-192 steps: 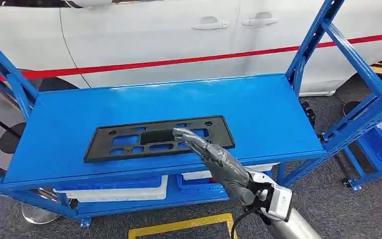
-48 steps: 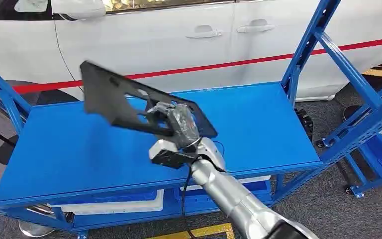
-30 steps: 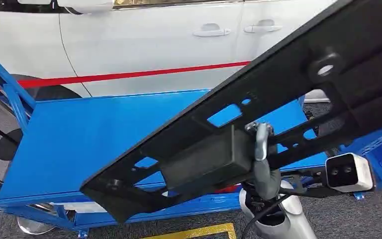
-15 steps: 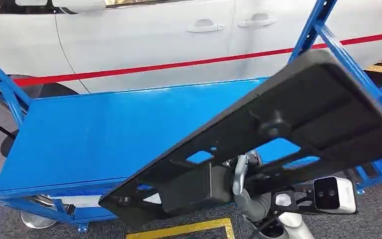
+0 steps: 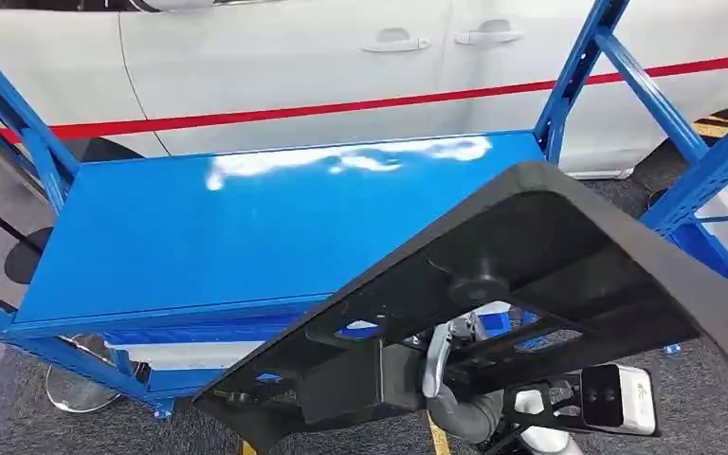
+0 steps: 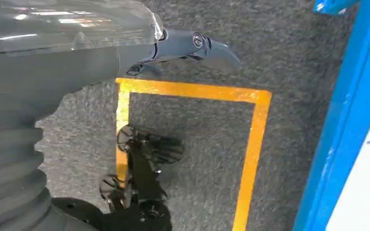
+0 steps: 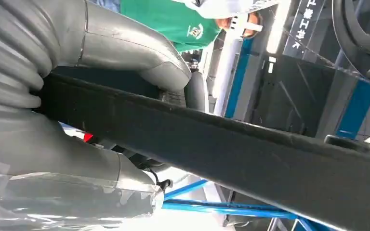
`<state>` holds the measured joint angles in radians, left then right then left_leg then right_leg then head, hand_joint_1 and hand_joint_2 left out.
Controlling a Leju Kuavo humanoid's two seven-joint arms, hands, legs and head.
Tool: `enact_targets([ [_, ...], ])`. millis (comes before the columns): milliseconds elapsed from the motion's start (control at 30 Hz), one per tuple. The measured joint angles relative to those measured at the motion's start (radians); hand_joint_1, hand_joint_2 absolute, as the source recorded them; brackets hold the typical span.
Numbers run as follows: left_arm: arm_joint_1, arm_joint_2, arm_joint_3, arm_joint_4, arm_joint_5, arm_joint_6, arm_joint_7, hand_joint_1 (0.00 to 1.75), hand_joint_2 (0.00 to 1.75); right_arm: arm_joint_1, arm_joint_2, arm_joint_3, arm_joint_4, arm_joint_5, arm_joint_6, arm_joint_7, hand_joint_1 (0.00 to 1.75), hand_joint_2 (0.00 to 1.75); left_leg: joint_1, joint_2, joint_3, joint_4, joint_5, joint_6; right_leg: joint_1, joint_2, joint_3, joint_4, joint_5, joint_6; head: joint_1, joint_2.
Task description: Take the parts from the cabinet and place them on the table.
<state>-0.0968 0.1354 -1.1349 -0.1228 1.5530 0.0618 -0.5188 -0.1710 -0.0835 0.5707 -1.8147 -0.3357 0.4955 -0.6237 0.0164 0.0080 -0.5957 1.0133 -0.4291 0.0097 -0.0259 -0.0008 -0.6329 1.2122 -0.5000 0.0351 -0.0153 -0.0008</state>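
My right hand [image 5: 457, 384] is clamped on the long black plastic plate with cut-outs [image 5: 531, 275], lifted clear of the blue metal shelf [image 5: 199, 227]. I'm gripping one edge, so it could twist loose or clip the blue upright [image 5: 578, 66]. Left hand [image 6: 192, 45] hangs empty, fingers straight. Can see the table.

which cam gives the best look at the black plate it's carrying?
Head view: the black plate shows nearly whole, cutouts visible, tilted above the blue shelf, right hand gripping underneath. Right wrist view shows just its edge. Left wrist view shows floor.
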Motion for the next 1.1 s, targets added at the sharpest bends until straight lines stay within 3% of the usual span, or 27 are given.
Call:
enact_targets([
  [33, -0.001, 0.0, -0.001, 0.0, 0.0, -0.001, 0.0, 0.0, 1.75, 0.0, 0.0, 0.0, -0.001, 0.0, -0.001, 0.0, 1.62, 1.75, 0.001, 0.0, -0.009, 0.006, 0.004, -0.005, -0.003, 0.0, 0.065, -0.088, 0.012, 0.001, 0.0, 0.0],
  [67, -0.001, 0.002, -0.002, 0.0, 0.0, -0.002, -0.001, 0.0, 1.75, -0.001, 0.0, 0.0, -0.003, 0.0, -0.005, 0.001, 1.62, 1.75, -0.001, -0.001, -0.017, 0.011, 0.007, -0.012, -0.002, 0.002, 0.115, -0.168, -0.023, 0.0, 0.0, 0.0],
  [100, -0.001, 0.002, -0.003, 0.0, 0.002, -0.002, -0.002, 0.0, 1.75, 0.002, 0.0, -0.002, -0.004, -0.001, -0.008, 0.003, 1.62, 1.75, -0.002, -0.002, -0.017, 0.013, 0.014, -0.019, 0.009, 0.007, 0.121, -0.182, -0.021, -0.013, -0.003, 0.0],
  [167, -0.001, 0.002, -0.006, 0.0, 0.004, -0.002, -0.003, 0.0, 1.75, 0.002, -0.001, -0.005, -0.005, -0.003, -0.009, 0.005, 1.62, 1.75, -0.001, -0.002, -0.02, 0.007, 0.029, -0.035, 0.015, 0.007, 0.111, -0.182, -0.013, -0.025, -0.001, 0.0],
  [233, 0.002, 0.002, -0.008, 0.0, 0.005, -0.002, -0.003, 0.0, 1.75, 0.002, -0.002, -0.005, -0.005, -0.003, -0.008, 0.006, 1.62, 1.75, 0.007, -0.003, -0.028, 0.013, 0.025, -0.047, 0.009, 0.001, 0.098, -0.192, 0.009, -0.051, -0.001, 0.0],
  [267, 0.004, 0.002, -0.008, 0.0, 0.005, -0.002, -0.003, 0.0, 1.75, 0.003, -0.002, -0.005, -0.005, -0.003, -0.008, 0.006, 1.62, 1.75, 0.007, -0.003, -0.043, 0.037, -0.018, -0.048, 0.012, 0.0, 0.087, -0.192, 0.019, -0.059, -0.001, 0.0],
  [333, 0.004, 0.002, -0.011, 0.0, 0.005, -0.002, -0.003, 0.0, 1.75, 0.003, -0.002, -0.005, -0.005, 0.0, -0.008, 0.007, 1.62, 1.75, 0.007, -0.004, -0.085, 0.173, -0.138, -0.048, 0.018, -0.002, 0.061, -0.192, 0.039, -0.072, -0.002, 0.0],
  [367, 0.003, 0.002, -0.013, 0.0, 0.005, -0.002, -0.003, 0.0, 1.75, 0.003, -0.003, -0.005, -0.005, 0.002, -0.008, 0.009, 1.62, 1.75, 0.005, -0.004, -0.104, 0.251, -0.18, -0.048, 0.022, -0.002, 0.045, -0.191, 0.05, -0.075, -0.002, 0.0],
  [400, 0.004, 0.002, -0.014, 0.0, 0.005, -0.002, -0.002, 0.0, 1.75, 0.004, -0.004, -0.005, -0.005, 0.002, -0.007, 0.008, 1.62, 1.75, 0.004, -0.004, -0.111, 0.304, -0.194, -0.047, 0.027, -0.002, 0.03, -0.189, 0.061, -0.076, -0.002, 0.0],
  [433, 0.005, 0.003, -0.014, 0.001, 0.006, -0.001, -0.002, 0.0, 1.75, 0.005, -0.005, -0.005, -0.002, 0.002, -0.006, 0.009, 1.62, 1.75, 0.003, -0.004, -0.099, 0.316, -0.179, -0.044, 0.031, -0.001, 0.016, -0.188, 0.071, -0.077, -0.002, 0.0],
  [467, 0.005, 0.003, -0.014, 0.001, 0.006, 0.0, -0.002, 0.0, 1.75, 0.006, -0.006, -0.005, -0.001, 0.002, -0.006, 0.008, 1.62, 1.75, 0.001, -0.004, -0.067, 0.29, -0.144, -0.039, 0.035, -0.001, 0.002, -0.187, 0.081, -0.077, -0.002, 0.0],
  [533, 0.004, 0.004, -0.014, 0.001, 0.006, 0.0, -0.002, 0.0, 1.75, 0.006, -0.01, -0.005, 0.0, 0.0, -0.006, 0.008, 1.62, 1.75, -0.008, -0.004, 0.048, 0.143, -0.079, -0.024, 0.038, -0.001, -0.021, -0.184, 0.1, -0.075, -0.002, 0.0],
  [600, 0.0, 0.011, -0.014, 0.001, 0.006, 0.001, 0.0, 0.0, 1.75, 0.005, -0.01, -0.005, 0.0, -0.001, 0.0, 0.005, 1.62, 1.75, -0.02, -0.002, 0.158, -0.024, -0.119, -0.006, 0.043, -0.003, -0.032, -0.181, 0.116, -0.067, -0.001, 0.0],
  [633, 0.0, 0.013, -0.014, 0.002, 0.006, 0.002, 0.001, 0.0, 1.75, 0.005, -0.01, -0.005, 0.0, -0.001, 0.002, 0.005, 1.62, 1.75, -0.021, -0.003, 0.15, -0.018, -0.114, -0.007, 0.039, -0.006, -0.03, -0.188, 0.128, -0.061, 0.0, 0.0],
  [700, 0.003, 0.014, -0.014, 0.004, 0.006, 0.005, 0.005, 0.0, 1.75, 0.005, -0.011, -0.005, 0.001, 0.0, 0.004, 0.005, 1.62, 1.75, -0.027, -0.003, 0.138, -0.027, -0.097, 0.004, 0.034, -0.008, -0.031, -0.194, 0.149, -0.05, -0.005, 0.0],
  [733, 0.005, 0.014, -0.014, 0.004, 0.006, 0.005, 0.007, 0.0, 1.75, 0.005, -0.012, -0.005, 0.002, 0.0, 0.003, 0.006, 1.62, 1.75, -0.018, -0.001, 0.134, -0.041, -0.078, 0.01, 0.037, -0.005, -0.035, -0.196, 0.151, -0.043, -0.004, 0.0],
  [767, 0.004, 0.013, -0.014, 0.004, 0.006, 0.006, 0.011, 0.0, 1.75, 0.006, -0.013, -0.006, 0.003, 0.001, 0.001, 0.006, 1.62, 1.75, -0.017, 0.004, 0.124, -0.043, -0.064, 0.015, 0.032, -0.002, -0.045, -0.182, 0.117, -0.036, -0.005, 0.0],
  [800, 0.004, 0.013, -0.014, 0.004, 0.006, 0.006, 0.014, 0.0, 1.75, 0.005, -0.015, -0.007, 0.003, 0.001, -0.002, 0.006, 1.62, 1.75, -0.016, 0.004, 0.108, -0.043, -0.052, 0.023, 0.03, -0.001, -0.061, -0.137, 0.05, -0.03, -0.002, 0.0],
  [833, 0.005, 0.013, -0.014, 0.004, 0.006, 0.006, 0.017, 0.0, 1.75, 0.006, -0.016, -0.008, 0.003, 0.003, -0.005, 0.006, 1.62, 1.75, -0.016, 0.004, 0.093, -0.042, -0.04, 0.024, 0.025, -0.001, -0.079, -0.068, -0.016, -0.023, -0.001, 0.0],
  [867, 0.006, 0.013, -0.013, 0.004, 0.006, 0.007, 0.021, 0.0, 1.75, 0.007, -0.018, -0.008, 0.004, 0.003, -0.007, 0.006, 1.62, 1.75, -0.016, 0.004, 0.08, -0.041, -0.028, 0.023, 0.02, -0.001, -0.096, 0.007, -0.064, -0.017, -0.002, 0.0],
  [900, 0.006, 0.013, -0.013, 0.004, 0.006, 0.007, 0.027, 0.0, 1.75, 0.007, -0.019, -0.008, 0.005, 0.003, -0.008, 0.006, 1.62, 1.75, -0.016, 0.005, 0.063, -0.039, -0.016, 0.021, 0.017, -0.001, -0.109, 0.076, -0.083, -0.012, -0.002, 0.0],
  [933, 0.006, 0.013, -0.013, 0.004, 0.006, 0.01, 0.039, 0.0, 1.75, 0.007, -0.021, -0.008, 0.006, 0.005, -0.009, 0.006, 1.62, 1.75, -0.015, 0.005, 0.045, -0.035, -0.004, 0.018, 0.012, -0.001, -0.107, 0.113, -0.068, -0.008, -0.002, 0.0],
  [967, 0.008, 0.013, -0.013, 0.004, 0.006, 0.011, 0.048, 0.0, 1.75, 0.008, -0.023, -0.008, 0.007, 0.007, -0.009, 0.006, 1.62, 1.75, -0.014, 0.005, 0.024, -0.028, 0.007, 0.014, 0.007, -0.001, -0.083, 0.108, -0.028, -0.003, -0.002, 0.0],
  [1000, 0.01, 0.013, -0.013, 0.004, 0.006, 0.015, 0.053, 0.0, 1.75, 0.008, -0.024, -0.008, 0.008, 0.008, -0.01, 0.006, 1.62, 1.75, -0.012, 0.005, 0.004, -0.021, 0.015, 0.01, 0.002, -0.001, -0.039, 0.063, 0.01, 0.0, -0.002, 0.0],
  [1033, 0.011, 0.013, -0.013, 0.004, 0.006, 0.017, 0.056, 0.0, 1.75, 0.008, -0.025, -0.009, 0.008, 0.009, -0.01, 0.006, 1.62, 1.75, -0.01, 0.005, -0.011, -0.013, 0.021, 0.006, -0.001, -0.001, 0.016, -0.006, 0.029, 0.002, -0.002, 0.0],
  [1067, 0.011, 0.013, -0.013, 0.005, 0.006, 0.02, 0.06, 0.0, 1.75, 0.007, -0.025, -0.01, 0.008, 0.012, -0.011, 0.005, 1.62, 1.75, -0.009, 0.004, -0.024, -0.002, 0.027, 0.0, -0.004, -0.001, 0.093, -0.105, 0.016, 0.002, -0.002, 0.0],
  [1100, 0.011, 0.014, -0.012, 0.006, 0.006, 0.024, 0.065, 0.0, 1.75, 0.006, -0.025, -0.01, 0.008, 0.015, -0.011, 0.005, 1.62, 1.75, -0.012, 0.002, -0.036, 0.005, 0.031, -0.006, 0.003, 0.001, 0.139, -0.182, -0.024, -0.002, -0.002, 0.0],
])
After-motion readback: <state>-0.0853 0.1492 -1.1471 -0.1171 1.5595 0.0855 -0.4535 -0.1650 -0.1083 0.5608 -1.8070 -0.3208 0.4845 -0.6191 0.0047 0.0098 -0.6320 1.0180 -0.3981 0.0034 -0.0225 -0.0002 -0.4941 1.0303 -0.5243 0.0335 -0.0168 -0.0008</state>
